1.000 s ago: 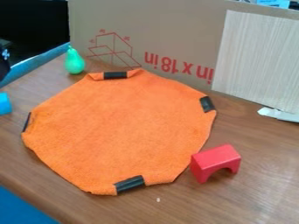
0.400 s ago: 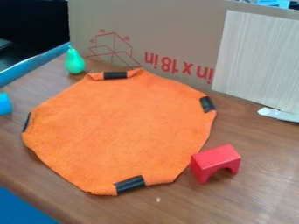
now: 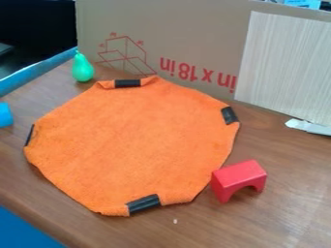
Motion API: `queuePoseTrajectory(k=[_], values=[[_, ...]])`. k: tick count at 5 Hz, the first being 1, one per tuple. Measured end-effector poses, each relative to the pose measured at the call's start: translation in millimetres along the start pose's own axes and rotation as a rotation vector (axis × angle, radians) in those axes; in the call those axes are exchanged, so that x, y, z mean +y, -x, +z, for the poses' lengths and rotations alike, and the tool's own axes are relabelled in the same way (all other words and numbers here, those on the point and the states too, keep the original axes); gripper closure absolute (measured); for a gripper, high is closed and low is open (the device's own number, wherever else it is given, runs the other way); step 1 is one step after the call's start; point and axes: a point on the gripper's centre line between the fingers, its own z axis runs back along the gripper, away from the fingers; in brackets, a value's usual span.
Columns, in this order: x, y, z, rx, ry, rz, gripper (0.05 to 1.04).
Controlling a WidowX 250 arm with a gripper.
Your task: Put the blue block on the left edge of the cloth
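Blue block [image 3: 5,115], left of the cloth [image 3: 129,145], is probably light and rigid; grip opposite sides; your jaws' state cannot be told.

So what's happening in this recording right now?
Nothing is being handled in view at this moment. An orange cloth lies spread on the wooden table, with dark tape at several places along its border. The blue block sits off the cloth, partly cut off at the picture's left edge, so it is not yet on the cloth's left edge. A red arch-shaped block stands by the cloth's lower right, and a green pear-shaped object stands beyond its upper left.
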Motion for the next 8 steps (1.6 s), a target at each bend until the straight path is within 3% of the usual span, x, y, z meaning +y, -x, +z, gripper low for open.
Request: queuePoseTrajectory(k=[4, 7, 8], values=[[-36.1, 9.0, -13.8, 0.023, -0.011, 0.038, 0.084], [-30.5, 14.2, -32.4, 0.019, -0.072, 0.023, 0.085], [-29.7, 15.6, -34.7, 0.021, -0.092, -0.001, 0.128]])
